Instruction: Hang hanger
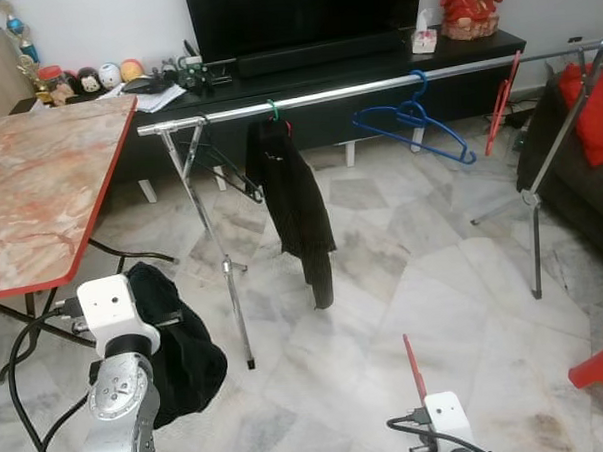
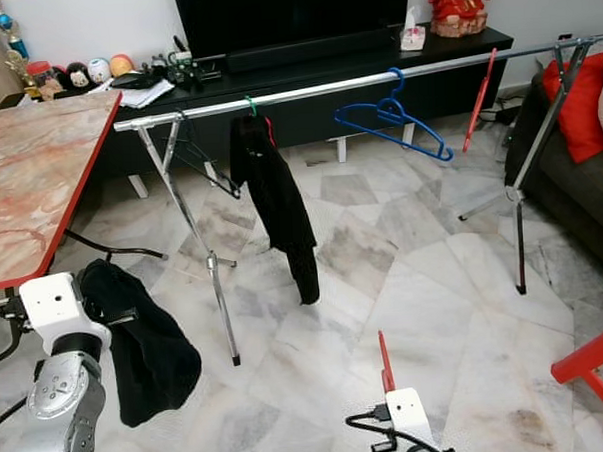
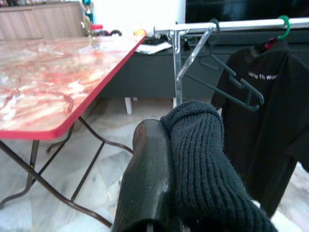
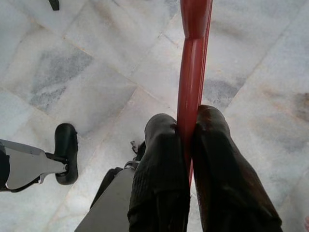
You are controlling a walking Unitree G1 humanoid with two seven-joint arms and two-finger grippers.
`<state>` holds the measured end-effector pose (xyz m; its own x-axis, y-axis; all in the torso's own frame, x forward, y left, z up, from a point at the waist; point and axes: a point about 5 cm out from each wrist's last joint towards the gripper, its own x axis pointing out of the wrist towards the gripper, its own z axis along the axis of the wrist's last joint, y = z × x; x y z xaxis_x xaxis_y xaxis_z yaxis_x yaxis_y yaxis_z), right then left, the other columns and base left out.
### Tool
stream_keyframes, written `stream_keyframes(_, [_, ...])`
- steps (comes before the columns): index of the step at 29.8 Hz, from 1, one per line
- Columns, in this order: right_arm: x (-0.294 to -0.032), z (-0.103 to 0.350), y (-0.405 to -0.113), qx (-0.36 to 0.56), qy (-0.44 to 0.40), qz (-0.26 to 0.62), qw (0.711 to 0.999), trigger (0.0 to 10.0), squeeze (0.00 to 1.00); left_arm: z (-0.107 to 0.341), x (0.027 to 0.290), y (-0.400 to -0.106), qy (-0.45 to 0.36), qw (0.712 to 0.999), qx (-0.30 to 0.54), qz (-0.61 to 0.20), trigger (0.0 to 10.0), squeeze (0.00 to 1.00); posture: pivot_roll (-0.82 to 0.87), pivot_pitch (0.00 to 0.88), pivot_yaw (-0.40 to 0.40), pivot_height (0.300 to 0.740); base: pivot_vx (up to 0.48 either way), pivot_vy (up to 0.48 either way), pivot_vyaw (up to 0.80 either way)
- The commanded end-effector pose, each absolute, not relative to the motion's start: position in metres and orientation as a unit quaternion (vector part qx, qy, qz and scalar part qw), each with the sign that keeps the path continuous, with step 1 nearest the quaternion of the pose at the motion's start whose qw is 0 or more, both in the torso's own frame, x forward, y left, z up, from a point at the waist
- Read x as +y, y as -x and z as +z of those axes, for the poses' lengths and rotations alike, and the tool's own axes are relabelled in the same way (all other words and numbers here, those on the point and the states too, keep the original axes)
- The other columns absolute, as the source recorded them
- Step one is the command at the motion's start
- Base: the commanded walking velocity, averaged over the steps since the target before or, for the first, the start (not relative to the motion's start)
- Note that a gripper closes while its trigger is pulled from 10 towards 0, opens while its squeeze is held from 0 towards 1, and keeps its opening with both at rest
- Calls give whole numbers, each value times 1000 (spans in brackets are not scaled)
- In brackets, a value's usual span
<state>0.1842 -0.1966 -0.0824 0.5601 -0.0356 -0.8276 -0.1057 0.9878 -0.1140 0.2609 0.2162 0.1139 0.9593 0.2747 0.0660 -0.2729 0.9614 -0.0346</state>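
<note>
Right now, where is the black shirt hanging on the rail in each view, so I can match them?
Left eye view: black shirt hangs left of centre, under the silver rail.
Right eye view: the same, slightly further left.
Left wrist view: by the right edge, beyond the black knit cloth.
Right wrist view: looks down at floor tiles and the red hanger.
Shared landmark: the shirt's green hook.
</note>
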Motion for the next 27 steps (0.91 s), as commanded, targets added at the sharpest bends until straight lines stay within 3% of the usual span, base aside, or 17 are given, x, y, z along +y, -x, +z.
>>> stream_keyframes(1, [-194,-83,-183,468,71,22,880,10000,0,121,218,-259,7,988,-51,143,10000,0,-32,0,83,740,0,0,0])
stream_keyframes(6, [-191,-80,-190,455,65,29,888,10000,0,113,223,-242,-1,986,-37,161,10000,0,2,0,53,740,0,0,0])
stream_keyframes(16, [-187,-76,-199,441,60,38,894,10000,0,125,216,-246,-5,987,-57,148,10000,0,-1,0,42,740,0,0,775])
stream_keyframes(27, [-185,-78,-196,449,49,28,892,10000,0,132,207,-251,-12,990,-60,126,10000,0,11,0,34,740,0,0,0])
